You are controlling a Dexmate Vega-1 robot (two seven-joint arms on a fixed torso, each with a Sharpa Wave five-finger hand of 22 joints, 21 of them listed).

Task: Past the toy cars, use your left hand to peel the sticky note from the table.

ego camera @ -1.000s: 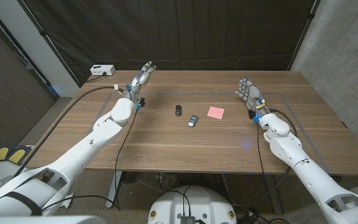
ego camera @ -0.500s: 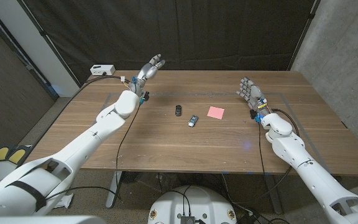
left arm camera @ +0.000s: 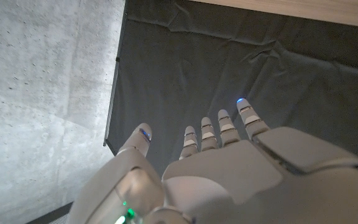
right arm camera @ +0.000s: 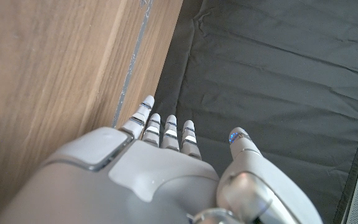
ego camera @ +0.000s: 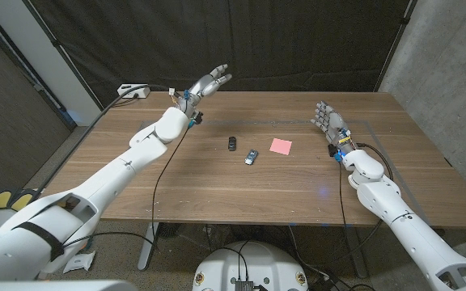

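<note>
Left hand [ego camera: 205, 84] is raised above the table's far edge at 11 o'clock, fingers spread and holding nothing; right hand [ego camera: 328, 121] at 3 o'clock likewise (idle). The note [ego camera: 281, 145] lies flat at centre, with the cars [ego camera: 242, 150] at its 9 o'clock. Risk: a low leftward approach could knock the cars, or fingertips could slide off the flat paper.

We find no writing, label, brand, number or sign that we can read anywhere. The pink sticky note [ego camera: 281, 145], at about three o'clock from the two toy cars [ego camera: 242, 150], shows a blank face, and the cars are too small to show any marking.
</note>
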